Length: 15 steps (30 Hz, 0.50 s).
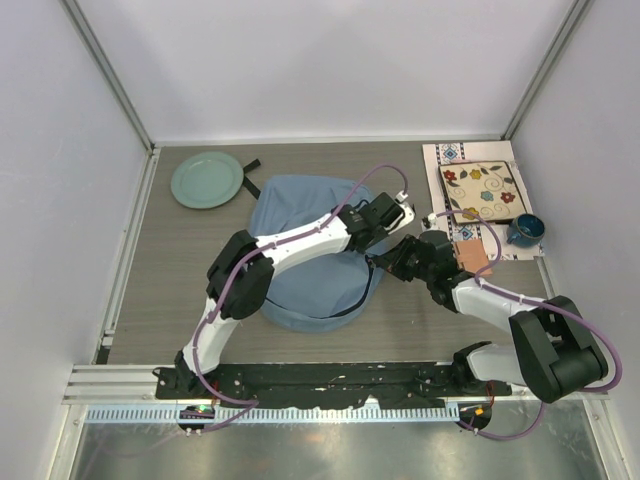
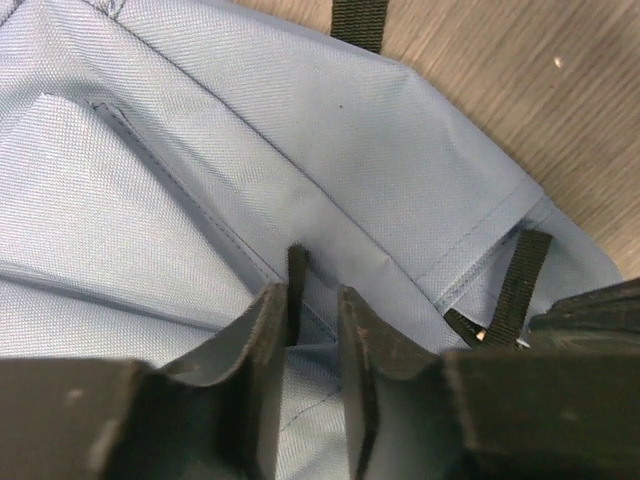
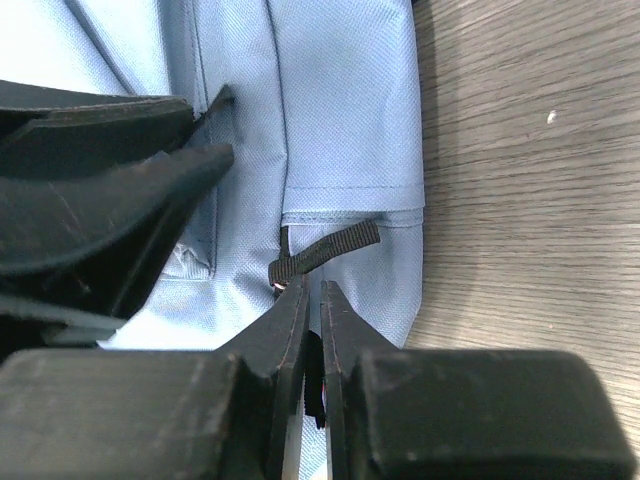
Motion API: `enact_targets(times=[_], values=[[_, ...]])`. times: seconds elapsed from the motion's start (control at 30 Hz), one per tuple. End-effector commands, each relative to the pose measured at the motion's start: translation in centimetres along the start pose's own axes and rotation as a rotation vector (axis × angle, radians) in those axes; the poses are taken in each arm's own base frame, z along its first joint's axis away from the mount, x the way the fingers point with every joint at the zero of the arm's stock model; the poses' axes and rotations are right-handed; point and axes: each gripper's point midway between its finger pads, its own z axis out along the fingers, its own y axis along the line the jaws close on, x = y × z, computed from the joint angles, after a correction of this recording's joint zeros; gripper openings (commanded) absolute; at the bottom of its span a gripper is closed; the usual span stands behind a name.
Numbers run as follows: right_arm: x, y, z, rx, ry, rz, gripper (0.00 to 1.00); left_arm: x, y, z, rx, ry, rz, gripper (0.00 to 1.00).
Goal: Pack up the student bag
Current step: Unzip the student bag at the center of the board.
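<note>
A dusty light-blue student bag (image 1: 310, 290) lies flat in the middle of a grey wood-grain desk (image 1: 170, 290), and both arms reach to its far right edge. The left hand (image 2: 315, 300) has its fingers nearly closed over the fabric beside a small dark tab (image 2: 297, 270); whether it grips the tab cannot be told. The right hand (image 3: 312, 295) is pressed together, pinching the end of a black webbing pull (image 3: 335, 245). A pale green plate (image 1: 207, 180) sits far left of the bag. A floral tile (image 1: 480, 192) and a blue mug (image 1: 524, 231) sit far right.
</note>
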Motion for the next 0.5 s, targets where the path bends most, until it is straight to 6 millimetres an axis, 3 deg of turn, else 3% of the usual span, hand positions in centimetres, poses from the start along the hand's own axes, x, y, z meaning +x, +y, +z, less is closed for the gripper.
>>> enact_targets(times=[0.0,0.17,0.47], values=[[-0.8,0.4,-0.3,-0.006,-0.038,-0.014,0.13,0.3,1.9,0.7,-0.068,0.010,-0.003,0.22],[-0.8,0.3,-0.3,0.000,-0.041,-0.014,0.13,0.1,2.6,0.4,-0.079,0.000,-0.031,0.01],[-0.8,0.1,-0.3,0.008,-0.041,-0.013,0.13,-1.0,3.7,-1.2,-0.107,-0.061,-0.075,0.00]])
